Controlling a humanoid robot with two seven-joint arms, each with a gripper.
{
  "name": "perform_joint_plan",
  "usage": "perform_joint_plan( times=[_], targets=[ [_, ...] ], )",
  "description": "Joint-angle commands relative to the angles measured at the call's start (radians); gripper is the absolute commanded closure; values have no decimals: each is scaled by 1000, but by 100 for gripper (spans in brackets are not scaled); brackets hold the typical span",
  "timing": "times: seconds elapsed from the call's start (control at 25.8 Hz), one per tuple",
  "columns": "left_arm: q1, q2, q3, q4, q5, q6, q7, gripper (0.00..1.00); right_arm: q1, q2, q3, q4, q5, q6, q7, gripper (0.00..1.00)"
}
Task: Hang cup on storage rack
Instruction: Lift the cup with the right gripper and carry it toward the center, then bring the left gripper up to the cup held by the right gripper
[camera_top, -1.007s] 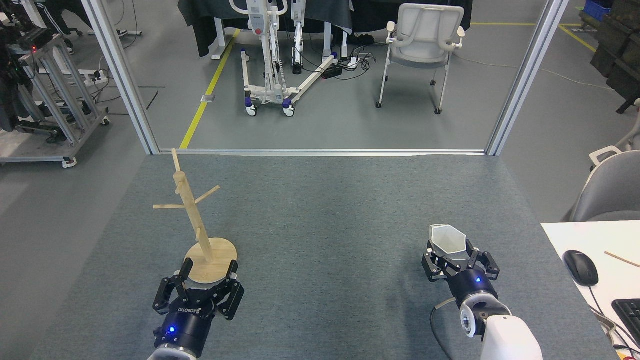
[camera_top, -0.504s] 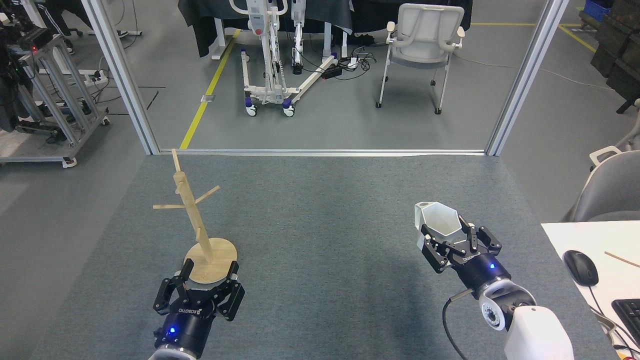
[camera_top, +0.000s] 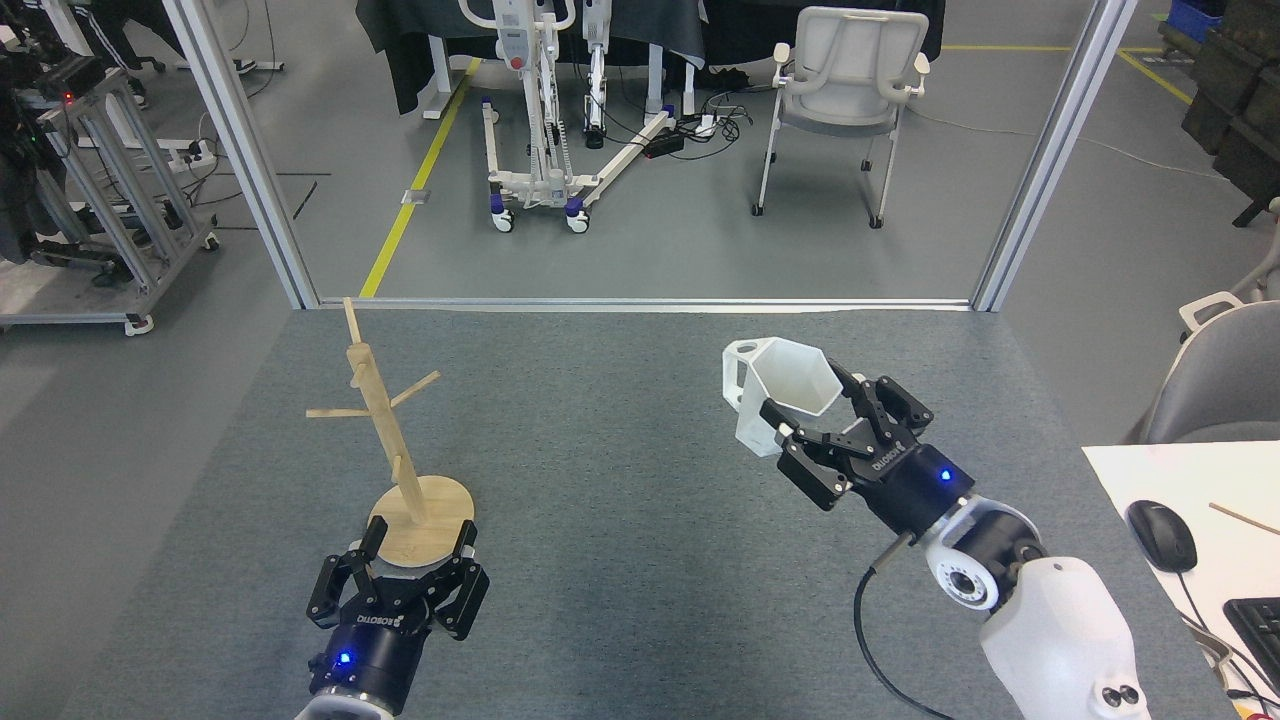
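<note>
The white faceted cup is held in the air right of centre, tilted, its open mouth toward me and its small pierced handle at the upper left. My right gripper is shut on it, black fingers clasping its rim and side. The storage rack, a light wooden post with thin angled pegs on a round disc base, stands on the grey mat at the left. My left gripper hovers in front of the rack, fingers spread, touching nothing I can make out.
A grey mat covers the work surface. At the right edge is a white desk corner with a mouse and a keyboard. Beyond the mat's far edge are metal frame posts, a white chair and a wheeled stand.
My right gripper has lifted the cup off the mat and carried it up and to the left, tilting it. The left gripper and the rack have stayed put.
</note>
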Motion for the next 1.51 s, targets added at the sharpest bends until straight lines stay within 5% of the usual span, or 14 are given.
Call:
perform_joint_plan(
  times=[0.0,0.19,0.58,1.01,1.47],
  targets=[
    [-2,5,-3,-1,0,-5,-4,1,-98,-18,165,-52,-98,193,29,100],
    [3,2,-29,-8,0,-28,-6,1,-174,-94,370,-195,-241,540,31,100],
    [-2,-90,-98,-60,2,-14,-32,2,-307,-104,672,-299,-397,1077,87,100],
    [-164,-219,-228,73,-14,41,-122,2,-330,-45,757,-299,-431,1213,118,100],
    [-356,-253,-262,213,-17,48,-176,2,-342,-21,758,-299,-431,1217,119,100]
  ],
)
